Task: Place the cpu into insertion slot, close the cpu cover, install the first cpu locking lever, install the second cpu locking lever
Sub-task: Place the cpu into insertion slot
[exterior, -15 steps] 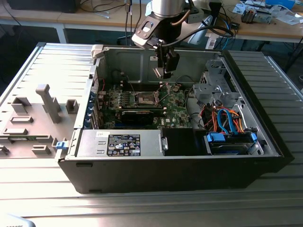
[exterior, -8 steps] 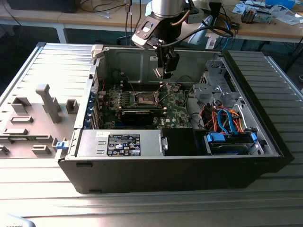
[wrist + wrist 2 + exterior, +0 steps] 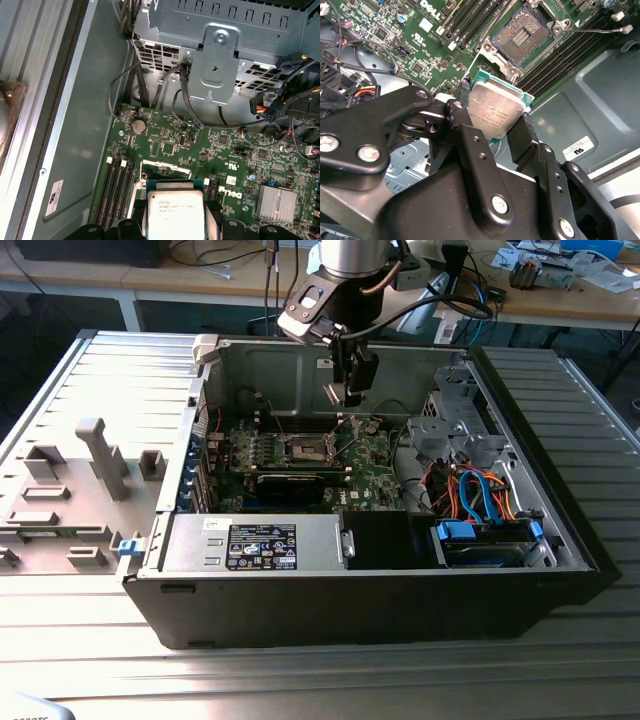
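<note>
Pincer (image 3: 496,104) clamps the cpu (image 3: 492,114) by two opposite edges, with the silver top facing both wrist views. Cpu is in the air, clear of the slot (image 3: 522,36) and not touching it, over the motherboard (image 3: 410,45). Slot is bare, its dark pin field exposed. Exterior view: pincer hangs inside the open case (image 3: 400,580), above the slot and slightly to the exterior view's right of it. Case rests on the table (image 3: 560,670).

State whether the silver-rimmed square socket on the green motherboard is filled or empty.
Empty: the silver-rimmed socket shows bare pins; the gripper holds the silvery square chip apart from it.
</note>
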`<state>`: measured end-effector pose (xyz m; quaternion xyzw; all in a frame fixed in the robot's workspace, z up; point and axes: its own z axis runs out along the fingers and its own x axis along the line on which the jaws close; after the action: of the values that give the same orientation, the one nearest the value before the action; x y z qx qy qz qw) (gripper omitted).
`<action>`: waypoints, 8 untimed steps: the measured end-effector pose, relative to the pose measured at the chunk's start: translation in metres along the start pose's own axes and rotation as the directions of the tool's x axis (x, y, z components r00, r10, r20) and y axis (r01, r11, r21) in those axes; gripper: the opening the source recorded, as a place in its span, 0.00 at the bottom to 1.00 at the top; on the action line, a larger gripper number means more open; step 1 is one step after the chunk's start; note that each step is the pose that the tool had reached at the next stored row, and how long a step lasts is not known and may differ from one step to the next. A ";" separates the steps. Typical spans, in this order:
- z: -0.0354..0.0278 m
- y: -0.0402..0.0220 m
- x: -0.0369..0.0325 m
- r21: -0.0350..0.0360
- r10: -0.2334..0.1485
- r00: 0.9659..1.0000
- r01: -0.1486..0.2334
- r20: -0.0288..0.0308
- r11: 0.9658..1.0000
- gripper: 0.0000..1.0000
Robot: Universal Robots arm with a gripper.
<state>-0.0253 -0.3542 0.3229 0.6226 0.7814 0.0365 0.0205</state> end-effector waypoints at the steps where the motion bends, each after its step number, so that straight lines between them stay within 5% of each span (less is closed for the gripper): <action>1: 0.0001 0.0000 0.0000 0.000 0.001 1.000 -0.001 0.000 1.000 0.55; 8: 0.0008 -0.0001 0.0000 0.000 0.009 1.000 -0.009 0.001 1.000 0.55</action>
<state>-0.0253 -0.3542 0.3221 0.6260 0.7787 0.0364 0.0206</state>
